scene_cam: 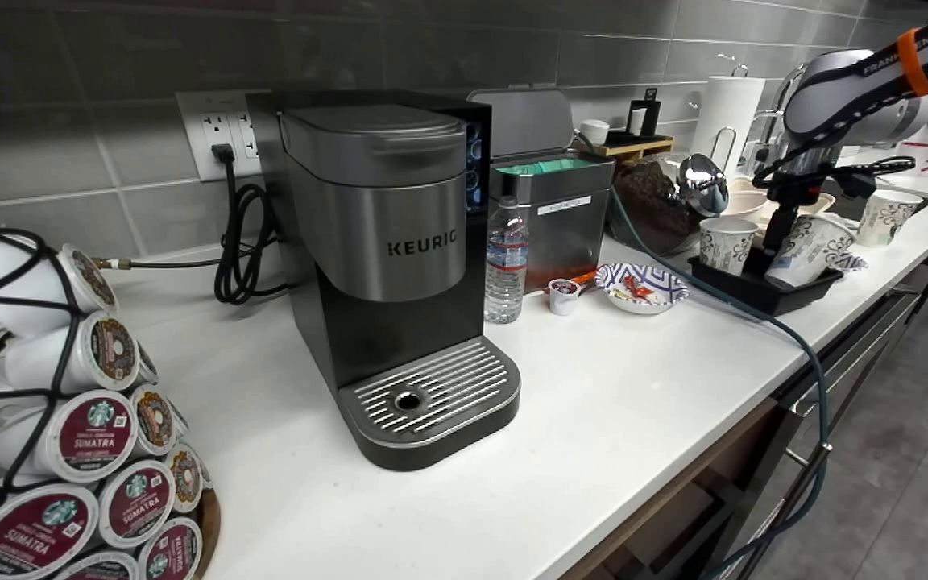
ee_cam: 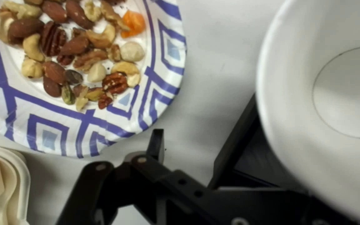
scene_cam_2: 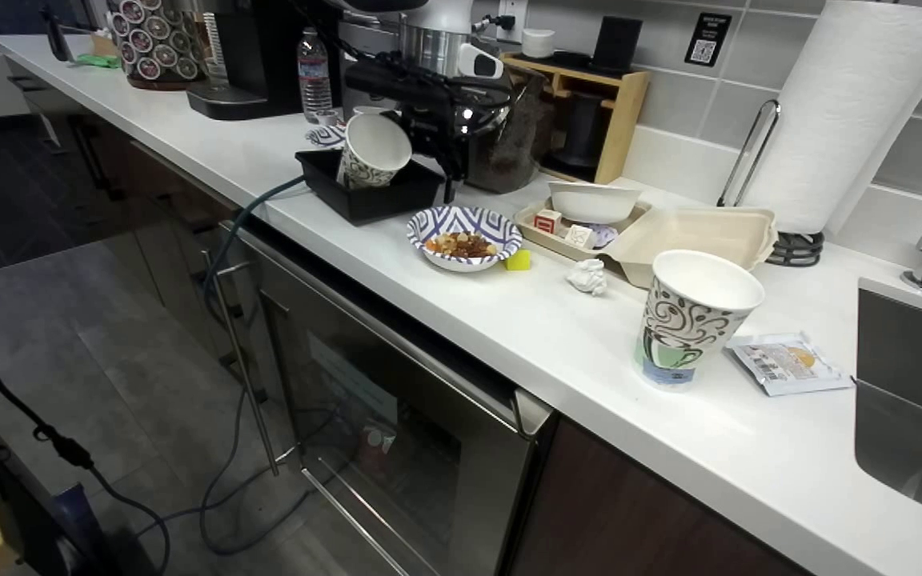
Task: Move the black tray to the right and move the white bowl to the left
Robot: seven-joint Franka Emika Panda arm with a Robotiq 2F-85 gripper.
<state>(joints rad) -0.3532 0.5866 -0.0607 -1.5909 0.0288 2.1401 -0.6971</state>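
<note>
In an exterior view the black tray (scene_cam_2: 393,202) sits a little up and left of the frame's middle, cradling a tilted paper cup (scene_cam_2: 374,150); its raised walls probably keep that cup from toppling out, and a nearly upright cup (scene_cam: 727,246) shares the tray. Near it, not touching, at the frame's middle, the white bowl (scene_cam_2: 481,218) holds nuts (ee_cam: 73,45); I take this as the bowl to move, though a second bowl (scene_cam: 668,283) carries red scraps (scene_cam: 635,288). The gripper (scene_cam: 776,238) looks spread wide, holding nothing visible: one finger (ee_cam: 156,143) stands outside the tray, apart from its wall, perhaps to straddle it; the tilted cup hides its mate.
</note>
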